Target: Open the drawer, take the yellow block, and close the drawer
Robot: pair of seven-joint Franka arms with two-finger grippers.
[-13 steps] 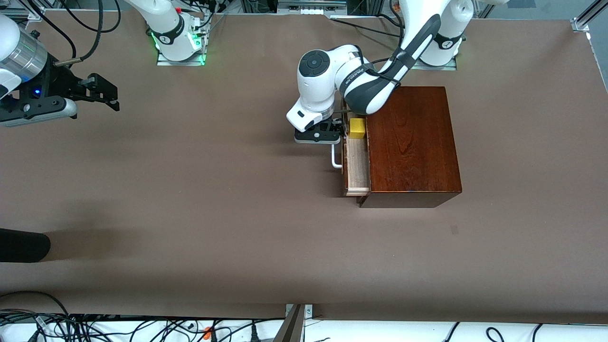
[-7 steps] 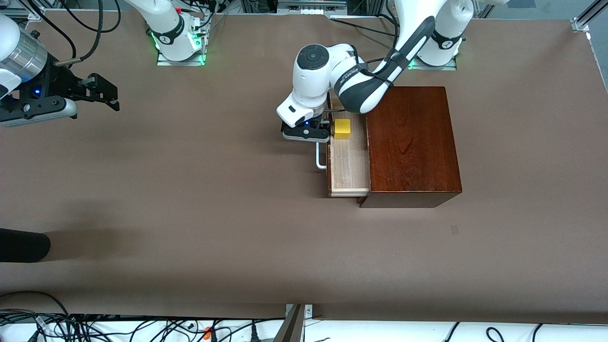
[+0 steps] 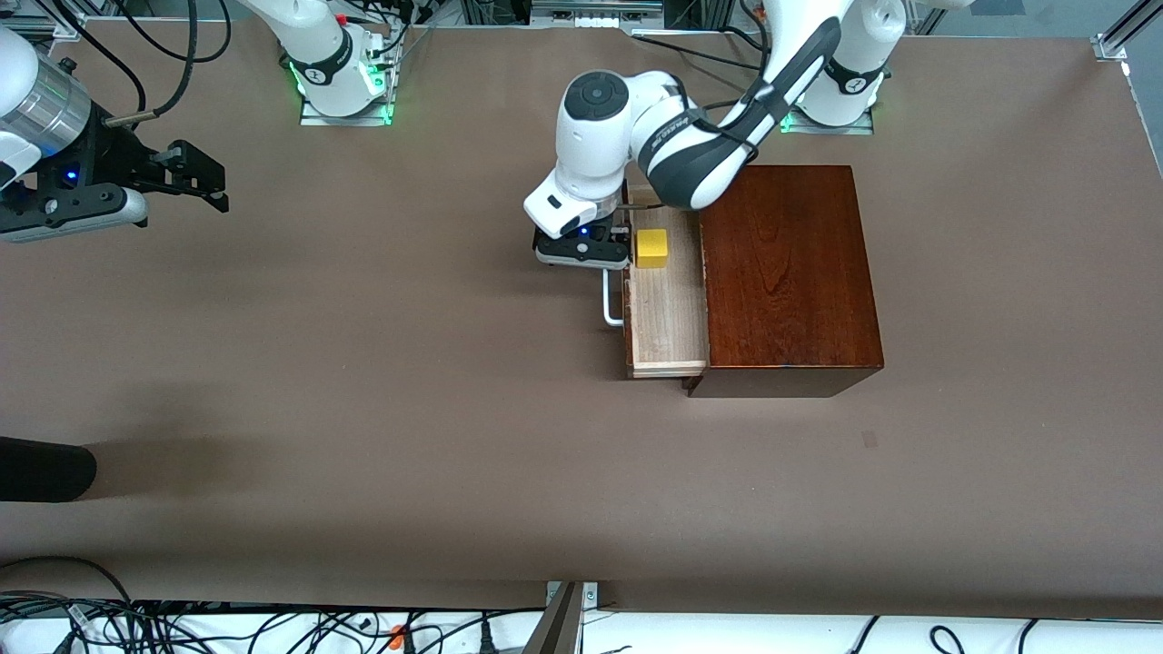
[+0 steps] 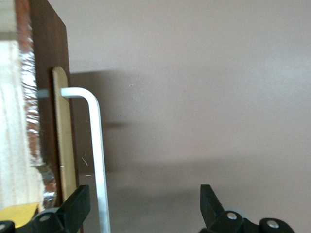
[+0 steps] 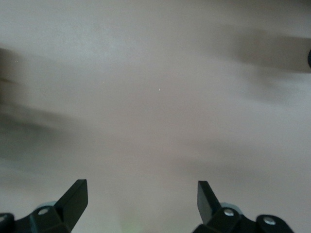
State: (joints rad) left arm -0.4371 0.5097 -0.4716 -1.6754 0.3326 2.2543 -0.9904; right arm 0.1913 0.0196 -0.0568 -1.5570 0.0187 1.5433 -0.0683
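Observation:
The dark wooden box (image 3: 786,272) stands toward the left arm's end of the table. Its drawer (image 3: 668,313) is pulled partly out, showing its pale inside. The yellow block (image 3: 651,248) lies in the drawer at the end farther from the front camera; a sliver of it shows in the left wrist view (image 4: 19,213). My left gripper (image 3: 581,250) is at the white handle (image 3: 611,304), open. In the left wrist view the handle bar (image 4: 97,160) runs between the jaws of the left gripper (image 4: 143,196), close to one finger. My right gripper (image 3: 195,177) waits, open and empty (image 5: 141,189), over the right arm's end of the table.
A dark rounded object (image 3: 45,468) lies at the table's edge at the right arm's end, nearer the front camera. Cables run along the front edge. Brown table (image 3: 409,381) spreads between the drawer and the right gripper.
The drawer has slid farther out of the box, with the left gripper at its handle and the yellow block riding along. The right arm has not moved.

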